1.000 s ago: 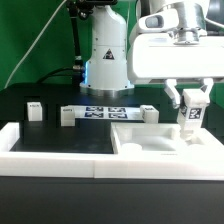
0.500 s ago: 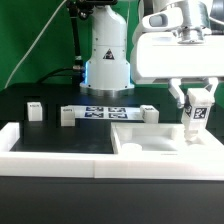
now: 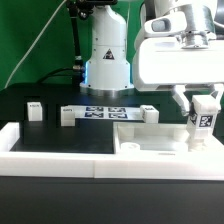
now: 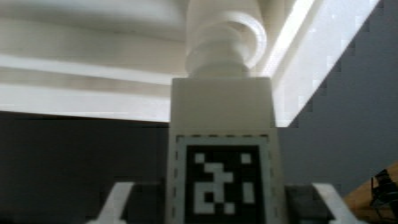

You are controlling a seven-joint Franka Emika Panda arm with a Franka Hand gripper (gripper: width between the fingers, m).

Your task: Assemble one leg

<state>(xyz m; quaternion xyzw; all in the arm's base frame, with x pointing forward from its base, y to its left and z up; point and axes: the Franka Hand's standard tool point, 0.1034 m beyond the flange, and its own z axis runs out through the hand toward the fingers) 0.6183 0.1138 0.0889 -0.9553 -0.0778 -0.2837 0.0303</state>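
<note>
Gripper (image 3: 203, 105) fingers clamped on the leg (image 3: 206, 122), upright with its tag showing, over the white panel (image 3: 145, 146) by the worktop's near corner, exterior view's right.
</note>
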